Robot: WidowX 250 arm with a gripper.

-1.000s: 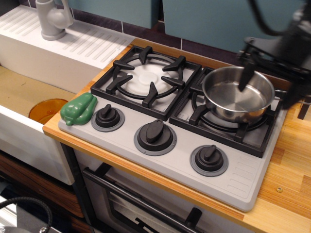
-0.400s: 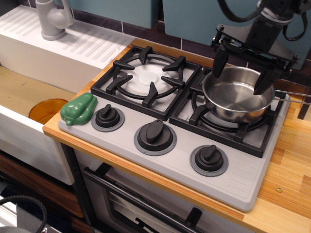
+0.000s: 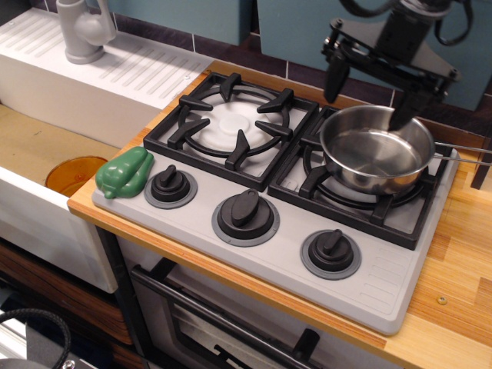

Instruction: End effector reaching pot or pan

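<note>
A small shiny steel saucepan [image 3: 376, 150] sits on the right burner grate, its thin handle [image 3: 461, 151] pointing right. My black gripper [image 3: 369, 94] hangs just above the pan's far rim, at the back of the stove. Its two dark fingers are spread wide: the left finger [image 3: 334, 77] is outside the pan's rim to the back left, the right finger [image 3: 403, 111] is over the far rim. The gripper is open and holds nothing. Thick black cables loop above it.
The left burner grate [image 3: 232, 123] is bare. Three black knobs [image 3: 246, 212] line the grey stove front. A green toy pepper [image 3: 124, 172] lies at the stove's left corner. A white sink with a grey tap [image 3: 81, 29] is at the left; an orange bowl [image 3: 71, 175] lies in the basin.
My gripper has swung in from the right edge and moved farther back, staying at about the same height. The pan has not moved.
</note>
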